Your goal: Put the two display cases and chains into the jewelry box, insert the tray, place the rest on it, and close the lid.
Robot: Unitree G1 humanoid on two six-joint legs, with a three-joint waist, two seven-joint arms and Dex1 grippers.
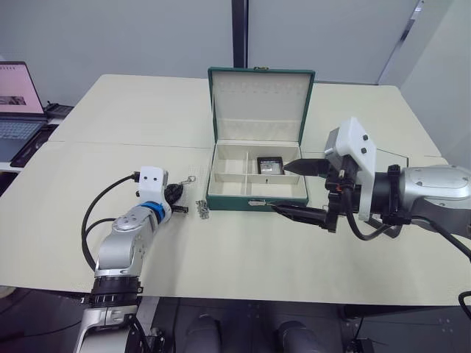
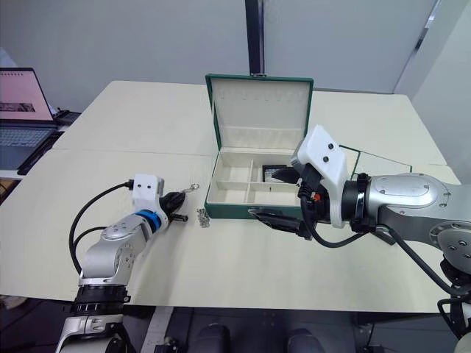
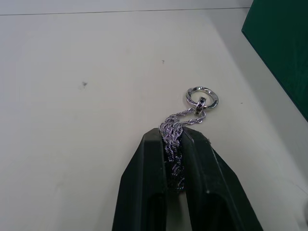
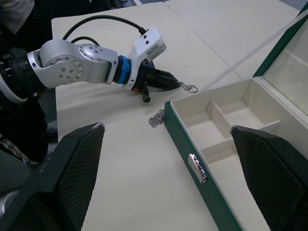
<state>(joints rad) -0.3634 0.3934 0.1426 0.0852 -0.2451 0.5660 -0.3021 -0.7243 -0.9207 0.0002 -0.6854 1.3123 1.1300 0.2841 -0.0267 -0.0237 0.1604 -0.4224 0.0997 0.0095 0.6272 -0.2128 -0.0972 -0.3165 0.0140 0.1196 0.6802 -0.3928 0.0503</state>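
The green jewelry box [image 1: 221, 200] stands open mid-table with its lid [image 1: 260, 103] upright. One black display case [image 1: 270, 163] lies in a rear compartment. My left gripper [image 3: 173, 139] is shut on a silver chain [image 3: 182, 120] whose ring [image 3: 202, 97] hangs out past the fingertips, left of the box. A second chain [image 1: 202, 209] lies heaped on the table by the box's front left corner. At the box's right front my right gripper [image 1: 280, 188] is wide open and empty, with one finger over the box and one in front of it.
A flat cream tray [image 2: 377, 159] with a green rim lies right of the box, partly behind my right arm. A laptop [image 1: 18, 103] sits off the table's far left. Bare tabletop [image 1: 243, 257] stretches in front of the box.
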